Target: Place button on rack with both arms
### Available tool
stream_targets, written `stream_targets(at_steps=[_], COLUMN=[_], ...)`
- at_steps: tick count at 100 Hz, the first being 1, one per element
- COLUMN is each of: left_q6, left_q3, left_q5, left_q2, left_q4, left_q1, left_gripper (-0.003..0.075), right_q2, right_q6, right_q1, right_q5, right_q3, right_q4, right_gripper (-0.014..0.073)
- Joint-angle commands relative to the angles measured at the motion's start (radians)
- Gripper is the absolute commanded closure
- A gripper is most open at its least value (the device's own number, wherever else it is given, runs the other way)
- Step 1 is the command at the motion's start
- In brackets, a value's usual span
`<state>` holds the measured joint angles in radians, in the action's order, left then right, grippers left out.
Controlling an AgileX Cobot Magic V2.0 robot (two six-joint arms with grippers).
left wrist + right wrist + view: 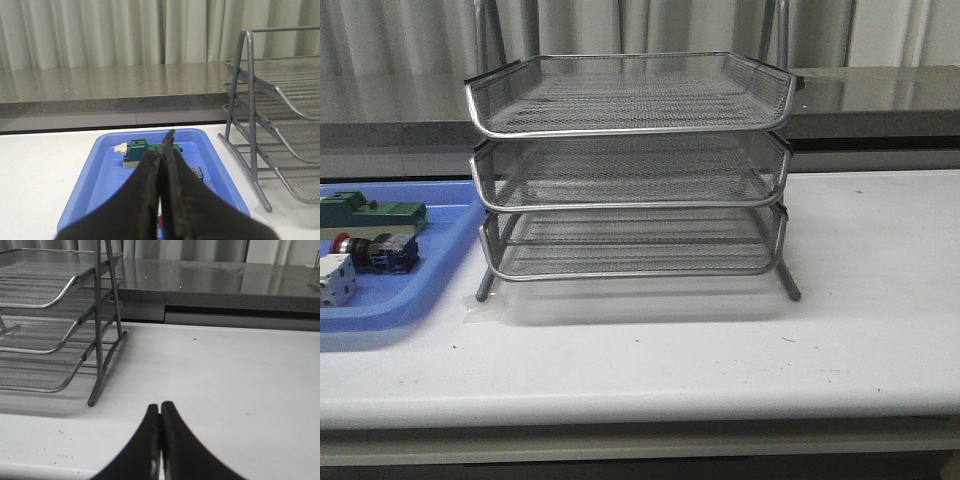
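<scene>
Button in blue tray, rack beside it on white desk.

Button (365, 250) lying on its side in blue tray (440, 262), between green and grey block (372, 213) and white block (334, 278); rack (630, 170) just right of the tray. Left end effector (161, 165) pressed together over the tray, gripping nothing; right end effector (160, 432) pressed together over bare desk (225, 375), apart from the rack.

No text, label, brand, number or sign can be read in any view. The rack (630, 165), the blue tray (430, 270) and the tabletop (720, 340) show bare surfaces. The button (375, 250) and the blocks beside it are too small and blurred to show any marking.
</scene>
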<state>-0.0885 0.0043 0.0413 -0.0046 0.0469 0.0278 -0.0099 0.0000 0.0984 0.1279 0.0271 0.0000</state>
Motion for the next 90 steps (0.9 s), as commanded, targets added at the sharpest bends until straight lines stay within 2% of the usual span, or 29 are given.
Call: stream_targets(at_steps=[1, 62, 82, 90], left_q6=[-0.009, -0.009, -0.009, -0.009], left_q3=[0.033, 0.033, 0.033, 0.033], left_q5=[-0.089, -0.089, -0.089, -0.089], left_q2=[-0.031, -0.031, -0.031, -0.031], left_q4=[-0.002, -0.002, -0.002, -0.002], left_q1=[-0.003, -0.003, -0.003, -0.003], left_gripper=[0.0741, 0.0741, 0.0741, 0.0741], right_q2=[-0.018, -0.018, -0.018, -0.018], right_q6=[0.0, 0.0, 0.0, 0.0], right_q1=[-0.005, -0.005, -0.005, -0.005], right_q5=[-0.084, -0.084, -0.19, -0.18], right_q3=[0.001, 0.001, -0.001, -0.024], right_q4=[-0.007, -0.007, 0.0, 0.0], right_gripper=[0.0654, 0.0654, 0.0654, 0.0654])
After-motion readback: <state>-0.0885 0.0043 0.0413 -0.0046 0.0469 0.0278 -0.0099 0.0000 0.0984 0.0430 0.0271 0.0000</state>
